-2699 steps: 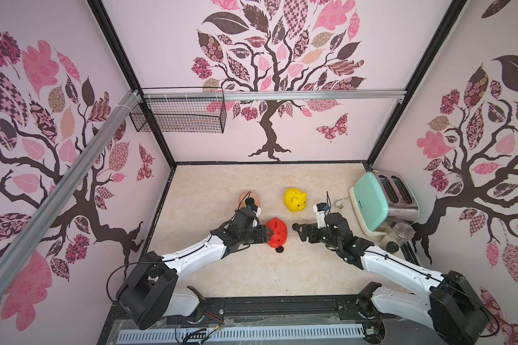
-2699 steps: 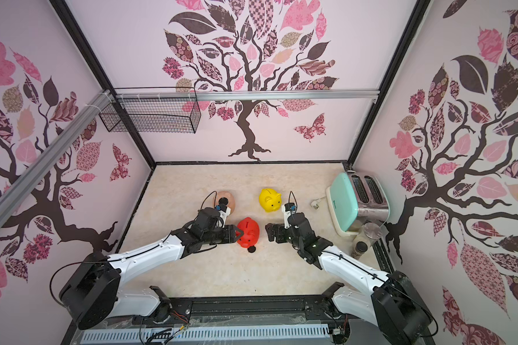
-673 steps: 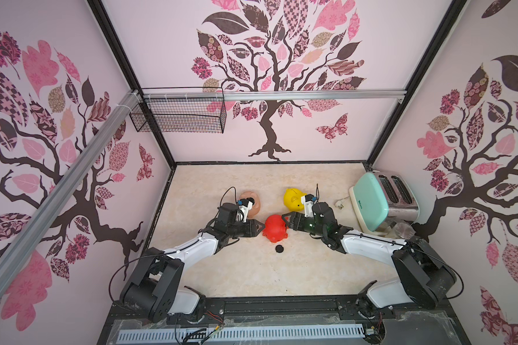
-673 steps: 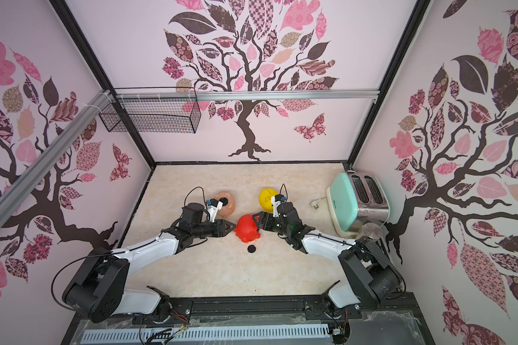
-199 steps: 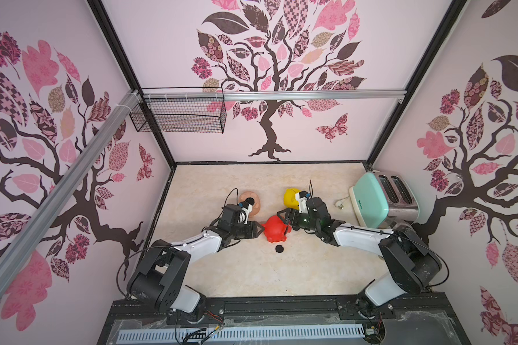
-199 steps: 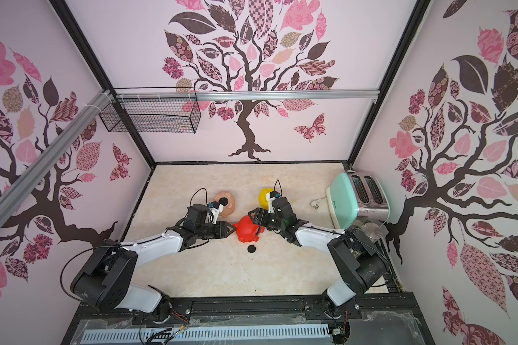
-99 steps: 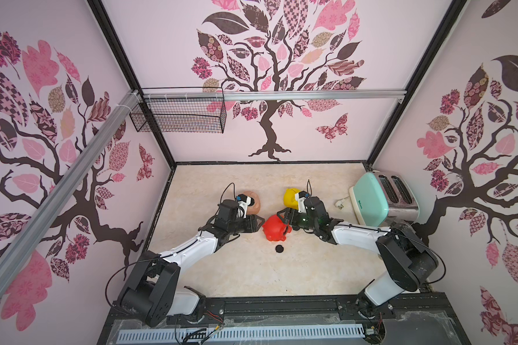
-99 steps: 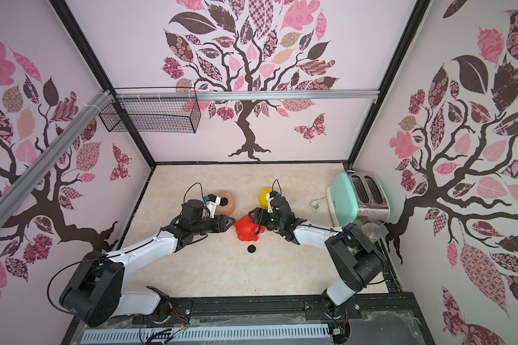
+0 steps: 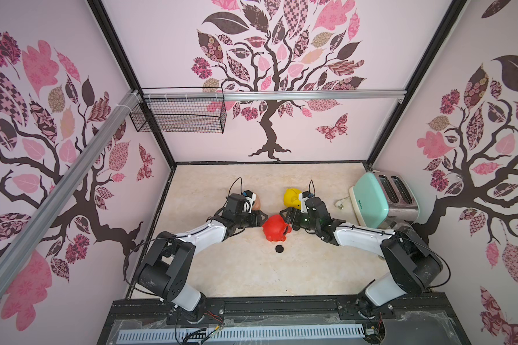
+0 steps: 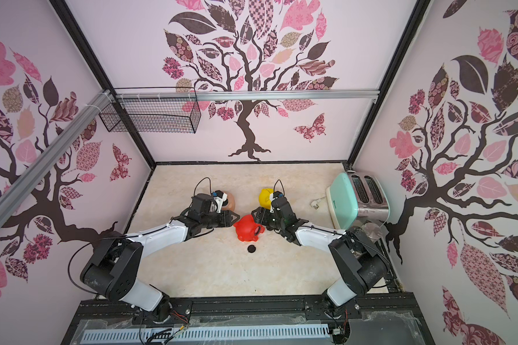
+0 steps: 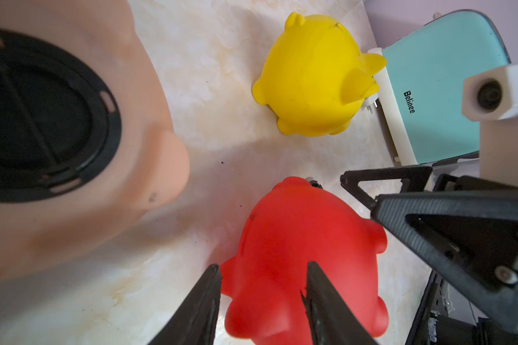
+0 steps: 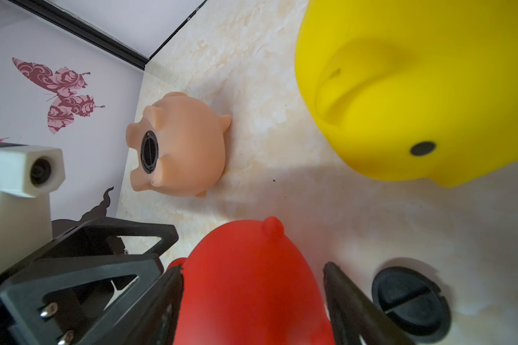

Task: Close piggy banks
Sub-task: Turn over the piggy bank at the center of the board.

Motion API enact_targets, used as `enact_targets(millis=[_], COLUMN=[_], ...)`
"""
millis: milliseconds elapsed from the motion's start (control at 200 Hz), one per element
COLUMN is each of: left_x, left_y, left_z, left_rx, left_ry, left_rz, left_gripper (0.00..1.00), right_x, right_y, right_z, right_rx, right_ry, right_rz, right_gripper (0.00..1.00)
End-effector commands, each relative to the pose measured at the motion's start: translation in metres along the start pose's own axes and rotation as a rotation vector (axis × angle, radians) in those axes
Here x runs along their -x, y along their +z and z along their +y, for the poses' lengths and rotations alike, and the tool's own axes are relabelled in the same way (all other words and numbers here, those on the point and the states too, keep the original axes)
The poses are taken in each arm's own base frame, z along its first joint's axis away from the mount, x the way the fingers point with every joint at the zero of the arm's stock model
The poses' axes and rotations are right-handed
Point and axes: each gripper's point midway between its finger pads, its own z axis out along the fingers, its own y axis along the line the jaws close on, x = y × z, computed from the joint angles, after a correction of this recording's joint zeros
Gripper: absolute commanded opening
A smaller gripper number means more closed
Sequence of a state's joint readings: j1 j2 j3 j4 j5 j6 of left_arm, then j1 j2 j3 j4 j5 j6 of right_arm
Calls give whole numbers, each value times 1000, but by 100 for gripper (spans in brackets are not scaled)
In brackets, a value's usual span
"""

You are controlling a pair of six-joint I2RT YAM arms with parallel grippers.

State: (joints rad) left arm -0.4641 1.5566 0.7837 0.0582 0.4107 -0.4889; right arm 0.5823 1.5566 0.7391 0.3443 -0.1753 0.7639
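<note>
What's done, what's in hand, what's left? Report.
Done: peach pig has its black plug fitted. In hand: red pig, between left gripper and right gripper. Left: loose plug lies unfitted on the table; yellow pig hides its belly.

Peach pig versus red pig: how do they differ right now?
The peach pig lies tipped over, untouched, a fitted plug in its belly; the red pig sits between the left gripper and right gripper, belly hole open, a loose plug beside it. Colour differs too. Both are small round pigs.
</note>
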Motion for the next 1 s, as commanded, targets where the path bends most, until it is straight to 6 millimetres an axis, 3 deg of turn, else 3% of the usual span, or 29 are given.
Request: enact_targets(millis=[0,315,680,995], left_x=[-12,-36,-35,-36], left_y=[-2,-10,-17,-6], left_z=[-4,-8,-9,-6], left_rx=[-21,-24,10,8], left_ry=[2,-25,-23,-32], left_rz=[20,43,13,33], left_gripper=[48,47,50,50], right_x=[1,0,3,4], right_y=[0,9,9,15], right_z=[5,10,16,33], right_rx=[9,33,67,118], right_ry=[13,45,31,6], right_rz=[-4,16,3,-9], right_gripper=[76,76,77,78])
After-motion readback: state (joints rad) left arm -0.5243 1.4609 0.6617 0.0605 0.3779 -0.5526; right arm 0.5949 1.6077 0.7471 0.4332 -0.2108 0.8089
